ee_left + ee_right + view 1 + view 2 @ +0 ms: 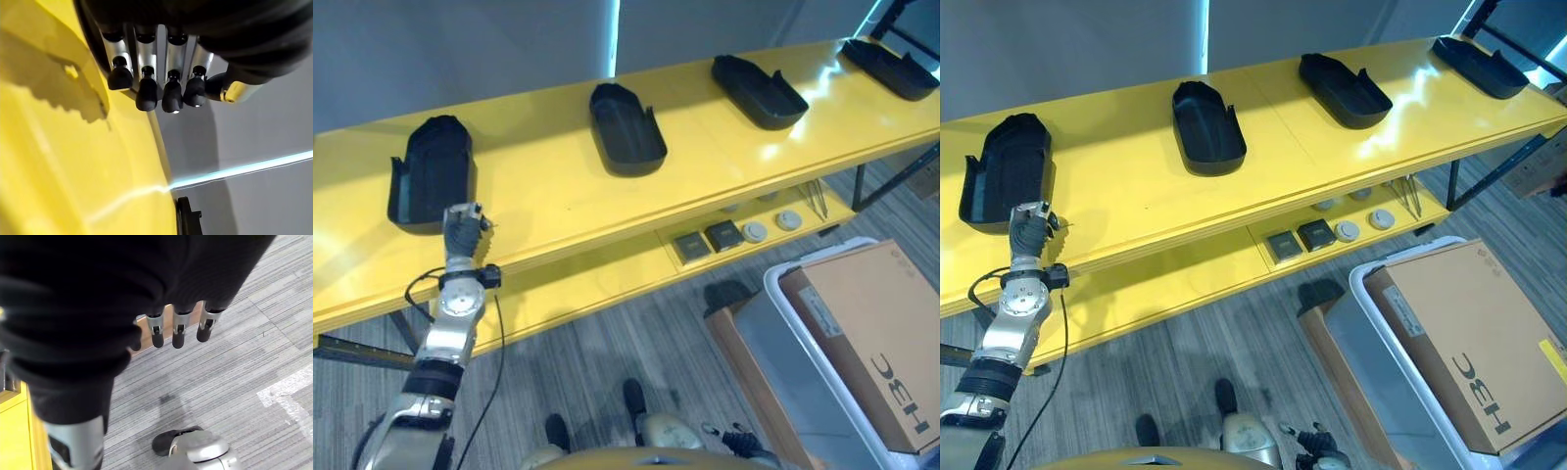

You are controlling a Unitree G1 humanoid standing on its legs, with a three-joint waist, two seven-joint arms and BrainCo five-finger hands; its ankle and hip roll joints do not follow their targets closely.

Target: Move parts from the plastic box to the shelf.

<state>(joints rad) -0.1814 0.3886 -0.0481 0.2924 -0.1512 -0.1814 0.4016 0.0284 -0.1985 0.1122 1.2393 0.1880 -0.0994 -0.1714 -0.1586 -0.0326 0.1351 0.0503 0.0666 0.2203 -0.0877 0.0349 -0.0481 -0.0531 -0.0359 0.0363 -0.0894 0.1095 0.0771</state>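
Observation:
Several black moulded parts lie spaced along the top of the yellow shelf [558,201]: one at the far left [431,171], one further along [626,127], another [759,90], and one at the far right end [891,67]. My left hand [462,230] rests over the shelf top just in front of the leftmost part [1007,171]. Its fingers [146,93] hang relaxed above the yellow surface and hold nothing. My right hand [178,333] hangs over the grey floor, fingers straight and empty. The pale plastic box [773,333] stands on the floor at the lower right.
A large brown cardboard carton [871,343] sits in the plastic box. On the lower shelf board lie two dark square pieces [705,240] and four round pale ones [771,226]. Grey carpet floor [636,343] spreads in front of the shelf.

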